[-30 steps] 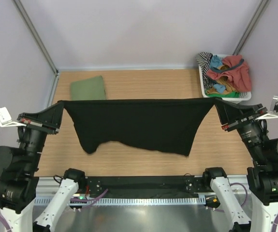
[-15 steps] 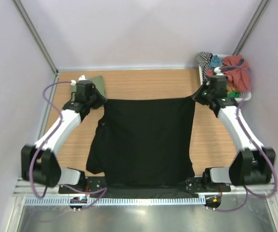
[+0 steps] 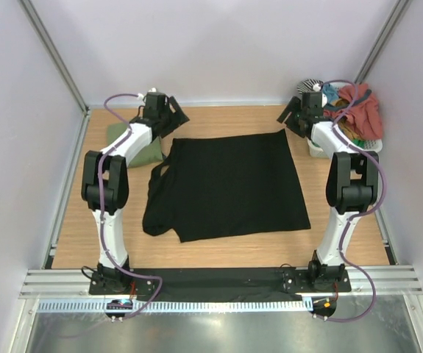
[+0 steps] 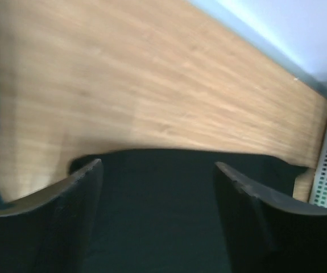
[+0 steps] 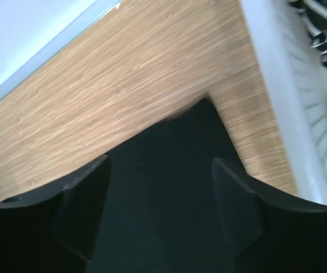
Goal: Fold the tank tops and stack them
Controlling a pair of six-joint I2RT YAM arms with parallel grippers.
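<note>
Moved forward: both arms; black tank top now flat on table. Olive tank top, folded, far left. Left gripper and right gripper: jaws released, empty, over the black top's far corners. Basket, far right.

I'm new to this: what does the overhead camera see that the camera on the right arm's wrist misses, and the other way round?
Only overhead: the whole black tank top spread flat, a folded green top at the far left, the left arm and right arm, and a red garment heaped in the basket.
Only the right wrist: a close look at the black tank top's far corner lying on the wood between the open right jaws.
Both: the black tank top, the wooden table and the white basket.
</note>
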